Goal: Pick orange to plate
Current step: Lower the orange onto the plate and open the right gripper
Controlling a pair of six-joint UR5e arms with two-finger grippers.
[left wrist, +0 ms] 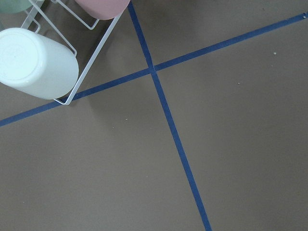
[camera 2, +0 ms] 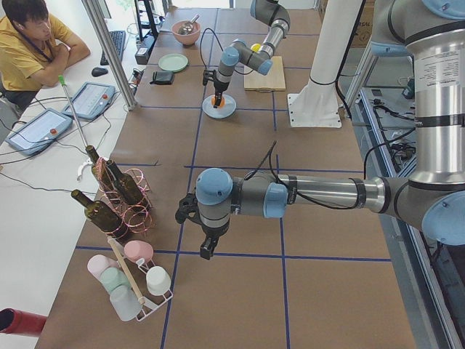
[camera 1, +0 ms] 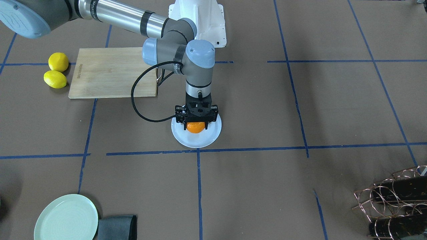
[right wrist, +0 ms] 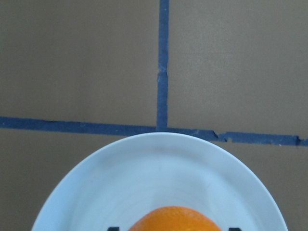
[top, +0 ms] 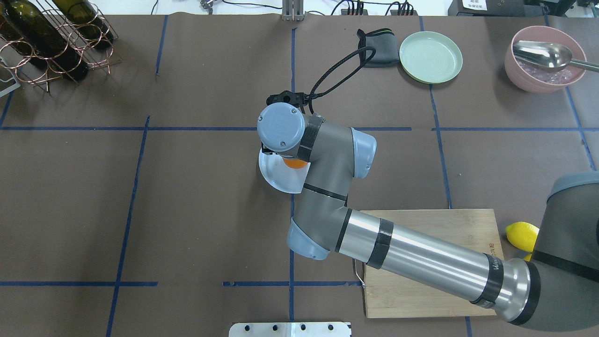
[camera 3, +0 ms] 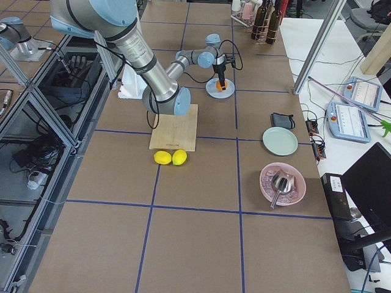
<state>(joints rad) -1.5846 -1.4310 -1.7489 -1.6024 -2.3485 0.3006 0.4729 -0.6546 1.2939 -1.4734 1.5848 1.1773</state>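
In the front view the orange (camera 1: 195, 128) sits between the fingers of my right gripper (camera 1: 196, 126), which points straight down and is shut on it. The fruit is right over the middle of the white plate (camera 1: 196, 141), low against it. The right wrist view shows the orange's top (right wrist: 175, 220) at the bottom edge, with the plate's rim (right wrist: 159, 144) curving above it. From overhead the arm hides most of the plate (top: 273, 175), and only a sliver of orange (top: 295, 163) shows. My left gripper (camera 2: 207, 251) hangs over bare table far away; whether it is open or shut I cannot tell.
Two lemons (camera 1: 56, 70) lie beside a wooden cutting board (camera 1: 113, 71). A pale green plate (camera 1: 66, 218) and a dark cloth (camera 1: 116, 227) sit at the near edge. A wine rack (camera 1: 397, 200), a pink bowl with a spoon (top: 545, 58) and a cup rack (left wrist: 38, 55) stand further off.
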